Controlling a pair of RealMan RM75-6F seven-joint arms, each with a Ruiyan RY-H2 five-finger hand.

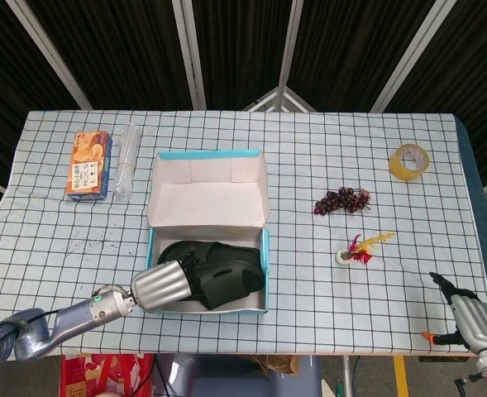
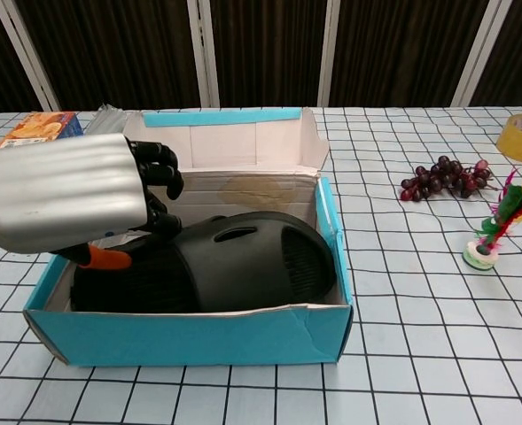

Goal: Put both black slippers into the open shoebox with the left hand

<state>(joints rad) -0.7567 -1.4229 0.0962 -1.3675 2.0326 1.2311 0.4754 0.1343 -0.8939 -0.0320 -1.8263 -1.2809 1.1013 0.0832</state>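
Observation:
The open blue shoebox [image 1: 265,263] [image 2: 190,337] stands near the table's front edge, its lid [image 1: 208,194] up at the back. Both black slippers [image 1: 218,274] [image 2: 243,261] lie inside it, one partly over the other. My left hand [image 1: 165,285] [image 2: 66,202] hovers over the box's near left corner, silver back up. Its black fingers [image 2: 158,188] are loosely bent above the slippers, holding nothing. My right hand [image 1: 468,315] hovers at the table's front right corner, fingers spread and empty.
An orange snack box [image 1: 88,165] and a clear plastic pack [image 1: 125,160] lie at the back left. Purple grapes [image 1: 342,200], a feathered shuttlecock [image 1: 360,248] and a roll of yellow tape [image 1: 409,161] are spread over the right half.

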